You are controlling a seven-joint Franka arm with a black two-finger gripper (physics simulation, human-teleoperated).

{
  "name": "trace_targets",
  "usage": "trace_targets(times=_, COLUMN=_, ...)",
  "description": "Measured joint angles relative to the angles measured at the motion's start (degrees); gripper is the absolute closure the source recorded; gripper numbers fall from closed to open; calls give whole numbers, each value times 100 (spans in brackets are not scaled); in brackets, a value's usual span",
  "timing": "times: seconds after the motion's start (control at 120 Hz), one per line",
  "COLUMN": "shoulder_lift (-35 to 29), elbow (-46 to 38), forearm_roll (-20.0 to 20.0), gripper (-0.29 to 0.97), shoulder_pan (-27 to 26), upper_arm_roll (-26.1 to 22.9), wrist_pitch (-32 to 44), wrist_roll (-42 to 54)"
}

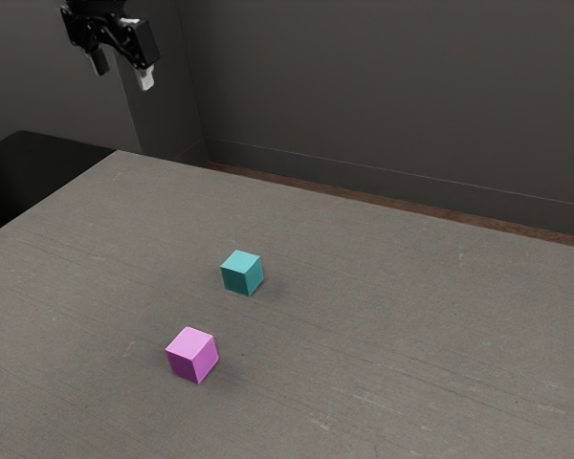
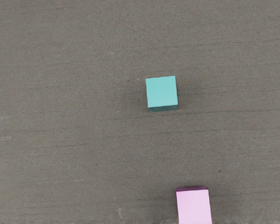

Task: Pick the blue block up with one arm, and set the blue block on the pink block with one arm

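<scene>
nothing looks done yet: the end effector [image 1: 122, 69] hangs released high above the desk [image 1: 411, 316] at its far corner, the blue block [image 1: 241, 272] resting apart from the pink block [image 1: 191, 354]

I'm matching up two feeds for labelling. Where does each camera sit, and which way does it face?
Exterior view: beside the table and raised, looking down across it; the gripper hangs open high at the exterior view's upper left, holding nothing.
Wrist view: on the hand, looking straight down at the tabletop.
Shared: both views show the blue block and the pink block, lying apart on the table.
</scene>
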Motion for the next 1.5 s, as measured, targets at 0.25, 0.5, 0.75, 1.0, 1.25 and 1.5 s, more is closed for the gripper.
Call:
trace_targets(times=0.25, shoulder_lift=925, elbow=-693, forearm_roll=-9, gripper=0, shoulder_pan=-450, upper_arm_roll=542, wrist_pitch=470, wrist_roll=44)
trace_targets(times=0.5, shoulder_lift=1607, elbow=-1619, forearm_roll=-109, gripper=0, shoulder_pan=-406, upper_arm_roll=914, wrist_pitch=1744, wrist_roll=-221)
trace_targets(times=0.75, shoulder_lift=2275, elbow=-1964, forearm_roll=-268, gripper=0, shoulder_pan=-343, upper_arm_roll=966, wrist_pitch=2780, wrist_roll=-421)
trace_targets(times=1.0, shoulder_lift=2729, elbow=-1874, forearm_roll=-295, gripper=0, shoulder_pan=-342, upper_arm_roll=756, wrist_pitch=3313, wrist_roll=-540)
trace_targets(times=1.25, shoulder_lift=3108, elbow=-1617, forearm_roll=-296, gripper=0, shoulder_pan=-350, upper_arm_roll=651, wrist_pitch=3501, wrist_roll=-612)
trace_targets(times=1.5, shoulder_lift=3490, elbow=-1309, forearm_roll=-309, gripper=0, shoulder_pan=-358, upper_arm_roll=531, wrist_pitch=3641, wrist_roll=-666)
